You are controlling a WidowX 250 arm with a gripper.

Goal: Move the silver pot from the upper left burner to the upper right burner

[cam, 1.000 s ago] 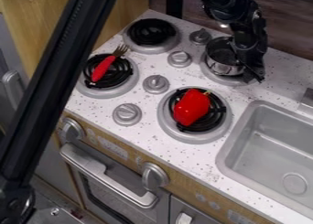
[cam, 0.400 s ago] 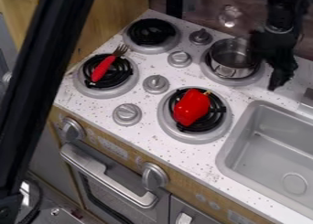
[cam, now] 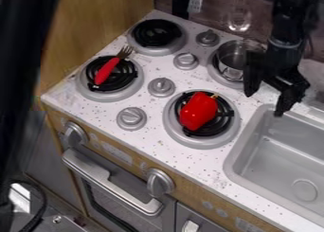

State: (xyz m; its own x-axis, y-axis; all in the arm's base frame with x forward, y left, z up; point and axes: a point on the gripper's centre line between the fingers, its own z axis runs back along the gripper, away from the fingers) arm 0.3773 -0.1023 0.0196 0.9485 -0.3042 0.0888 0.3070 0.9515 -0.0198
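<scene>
Silver pot: The silver pot [cam: 233, 56] sits upright on the upper right burner [cam: 221, 79], the spot the task names, its base apparently borne by the burner, which would let it stand without being held

Gripper: The black gripper [cam: 265, 102] hangs at the pot's right side with its two fingers spread apart, grasping nothing; that spread likely leaves the pot's wall free, though one finger crosses in front of the pot and contact cannot be told

Upper left burner: The black coil of the upper left burner [cam: 157, 33] lies behind the stove knob [cam: 185, 61], well apart from the pot

Fork: A red-handled fork [cam: 106, 70] lies across the lower left burner [cam: 130, 84], tines toward the back, out of the way of the pot's route

Bell pepper: A red toy bell pepper [cam: 197, 111] rests on the lower right burner [cam: 184, 138], held up by the coil

Outlook: The move looks complete; the next step would be to draw the gripper clear, gently, since a brushing finger could drag the pot off its seat
</scene>
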